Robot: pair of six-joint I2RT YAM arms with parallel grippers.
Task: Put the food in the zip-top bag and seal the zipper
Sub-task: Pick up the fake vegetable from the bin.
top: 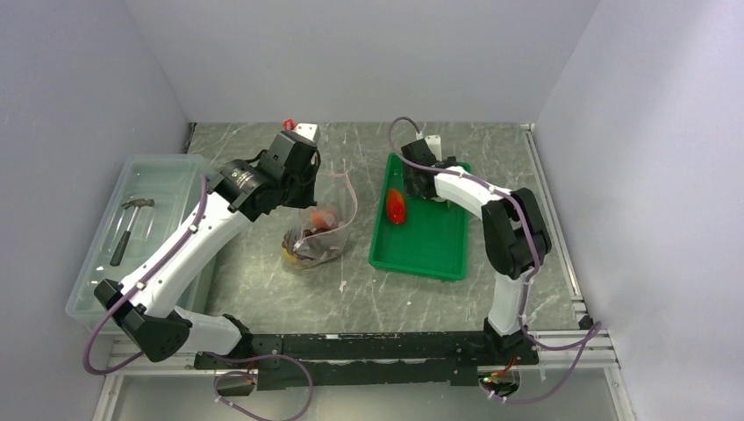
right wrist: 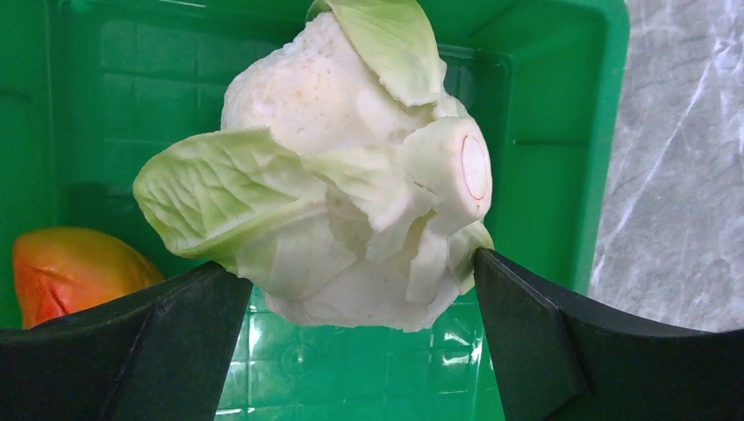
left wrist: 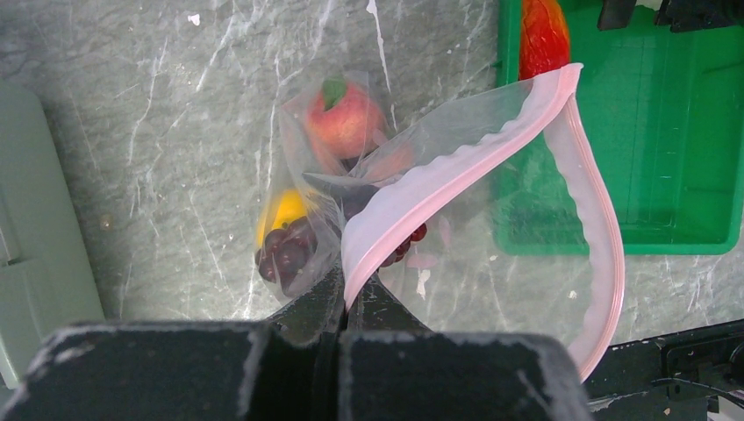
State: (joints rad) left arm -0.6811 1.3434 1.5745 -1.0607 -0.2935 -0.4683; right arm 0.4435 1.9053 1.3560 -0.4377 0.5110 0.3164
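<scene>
- Zip-top bag (top: pixel 319 233): clear, crinkled, stood mid-table.
- Zipper (left wrist: pixel 439 180): pink strip, gaped unsealed.
- Grapes (left wrist: pixel 285 250), yellow fruit (left wrist: pixel 281 210), peach (left wrist: pixel 345 120): lay inside the bag.
- Red-orange piece (top: pixel 397 207), leafy vegetable (right wrist: pixel 351 175): sat right, at the green tray (top: pixel 421 254).

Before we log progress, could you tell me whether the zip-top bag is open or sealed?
Open: the pink zipper gapes in a wide loop, with the left gripper pinching one lip.

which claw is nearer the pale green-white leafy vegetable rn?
Right. The right claw straddles the pale green-white leafy vegetable in the green plastic tray, jaws open. The left claw is left of the tray, shut on the pink zipper strip of the clear bag.
</scene>
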